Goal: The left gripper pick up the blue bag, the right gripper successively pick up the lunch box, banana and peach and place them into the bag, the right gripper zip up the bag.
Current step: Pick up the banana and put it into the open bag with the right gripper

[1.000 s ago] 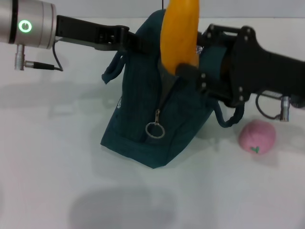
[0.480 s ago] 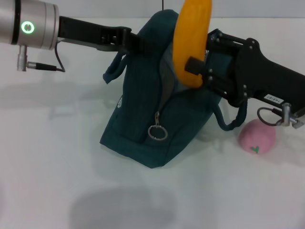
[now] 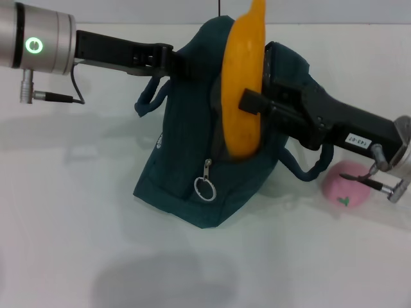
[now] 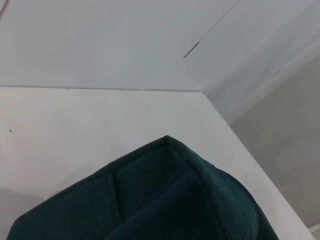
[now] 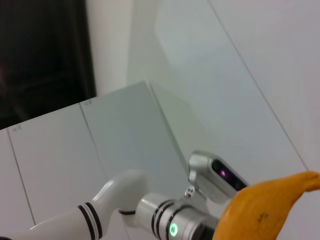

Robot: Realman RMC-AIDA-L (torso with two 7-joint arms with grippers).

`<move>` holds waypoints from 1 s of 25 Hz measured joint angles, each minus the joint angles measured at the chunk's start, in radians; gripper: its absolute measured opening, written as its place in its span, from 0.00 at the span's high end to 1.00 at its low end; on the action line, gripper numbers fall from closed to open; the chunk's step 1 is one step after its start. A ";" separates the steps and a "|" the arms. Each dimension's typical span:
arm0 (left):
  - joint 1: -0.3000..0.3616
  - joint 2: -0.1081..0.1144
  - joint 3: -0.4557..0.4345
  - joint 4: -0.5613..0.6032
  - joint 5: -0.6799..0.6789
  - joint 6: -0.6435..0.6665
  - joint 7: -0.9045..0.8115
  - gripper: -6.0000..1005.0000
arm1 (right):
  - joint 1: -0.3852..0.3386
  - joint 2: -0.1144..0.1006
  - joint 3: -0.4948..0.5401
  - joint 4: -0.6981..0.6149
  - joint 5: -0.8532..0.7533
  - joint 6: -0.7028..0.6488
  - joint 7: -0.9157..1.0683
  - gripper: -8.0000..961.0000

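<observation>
head view gave me the clearest read: my right gripper point(image 3: 252, 102) was clenched across the middle of the banana point(image 3: 241, 83), holding it nearly upright with its lower end dipped into the mouth of the blue bag point(image 3: 192, 173). my left gripper point(image 3: 168, 59) had the bag's upper edge pinched on the side toward the far edge of the table point(image 3: 77, 244), keeping it propped up, though the fingertips themselves were buried in fabric, so i took that grip as probable rather than plain.

i judged the banana light and fairly stiff, smooth enough to slide if the squeeze eased, so the mid-body hold looked like the right place. the bag was soft cloth that sagged and folded; its top rim was the only sensible hold, and its zipper pull ring point(image 3: 205, 188) hung low on the near face, small and loose, likely fiddly to catch.

the peach point(image 3: 347, 185) sat on the table just beside the bag, toward the right edge, looking soft and round.

i could not see the lunch box.
</observation>
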 joint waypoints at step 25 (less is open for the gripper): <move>0.013 0.009 -0.001 0.002 -0.008 0.003 0.000 0.95 | -0.030 -0.010 -0.116 -0.022 -0.009 0.178 0.105 0.39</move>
